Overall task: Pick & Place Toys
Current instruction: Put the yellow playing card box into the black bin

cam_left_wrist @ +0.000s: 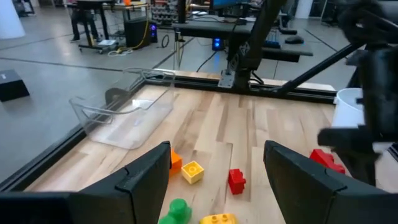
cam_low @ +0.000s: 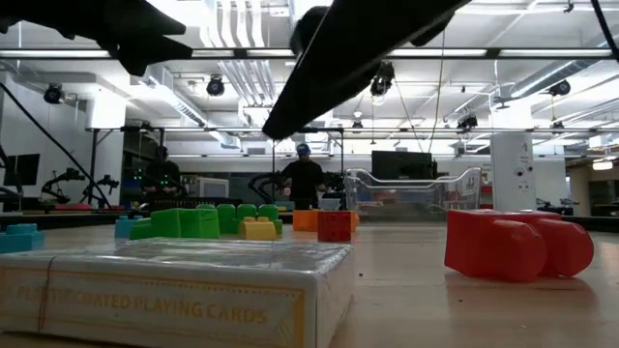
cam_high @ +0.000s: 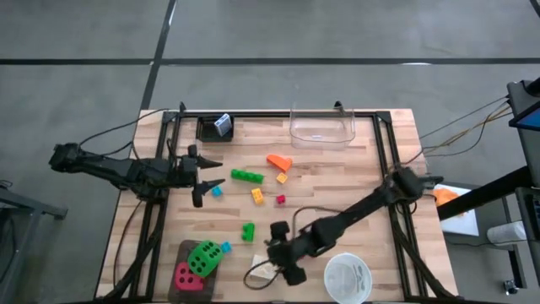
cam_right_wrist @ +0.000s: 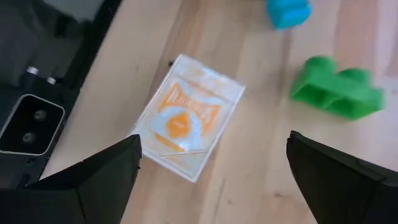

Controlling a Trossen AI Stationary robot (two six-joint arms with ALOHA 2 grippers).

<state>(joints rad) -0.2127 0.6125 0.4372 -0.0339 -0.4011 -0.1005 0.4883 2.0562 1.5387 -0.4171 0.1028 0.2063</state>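
Now the right gripper point(cam_right_wrist: 211, 180) is hanging with its jaws spread wide and empty right above the card pack point(cam_right_wrist: 186, 118), which is lying flat near the front edge of the surface point(cam_high: 337, 181), beside the green die point(cam_high: 202, 256). To do this well it is needing to drop straight down and square its fingers across the pack's narrow sides, since a flat, slick wrapper is likely slipping otherwise. Meanwhile the left gripper point(cam_high: 205, 179) is waiting part-open and empty by the left edge, near the blue brick point(cam_high: 216, 192).
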